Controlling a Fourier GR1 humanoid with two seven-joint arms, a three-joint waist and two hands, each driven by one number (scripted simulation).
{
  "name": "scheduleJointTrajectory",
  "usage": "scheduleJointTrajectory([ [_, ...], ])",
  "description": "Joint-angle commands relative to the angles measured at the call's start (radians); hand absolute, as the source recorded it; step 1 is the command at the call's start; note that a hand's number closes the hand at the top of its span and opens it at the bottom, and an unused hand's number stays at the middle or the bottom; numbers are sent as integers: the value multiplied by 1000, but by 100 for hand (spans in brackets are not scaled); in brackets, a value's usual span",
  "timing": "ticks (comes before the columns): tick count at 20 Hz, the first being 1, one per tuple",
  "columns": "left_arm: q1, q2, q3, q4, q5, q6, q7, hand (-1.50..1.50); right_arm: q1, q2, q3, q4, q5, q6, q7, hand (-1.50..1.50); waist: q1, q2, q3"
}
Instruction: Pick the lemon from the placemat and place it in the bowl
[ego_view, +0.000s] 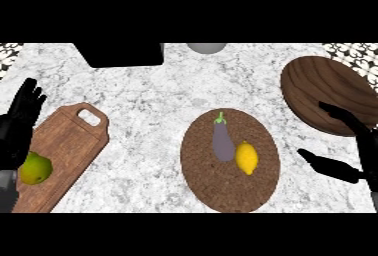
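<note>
The right robot hand (353, 157) hovers spread wide and empty just right of the placemat (221, 187), where the lemon (246, 157) lies touching an eggplant (222, 140). A clean grasp should close from the lemon's free right side, then carry it to the bowl (325, 90) beyond.

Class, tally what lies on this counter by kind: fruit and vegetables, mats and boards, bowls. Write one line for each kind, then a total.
Fruit and vegetables: 3, the lemon, the eggplant, the green fruit
Mats and boards: 2, the placemat, the cutting board
Bowls: 1, the wooden bowl
Total: 6
</note>
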Motion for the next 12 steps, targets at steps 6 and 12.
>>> scheduleJointTrajectory([
  [6,53,-45,-17,-7,-38,43,7,0,360,-77,143,-449,427,-193,386,-150,17,5,6],
  [12,-3,-61,-28,0,-67,20,40,0,183,-94,66,-645,510,71,756,-150,63,16,7],
])
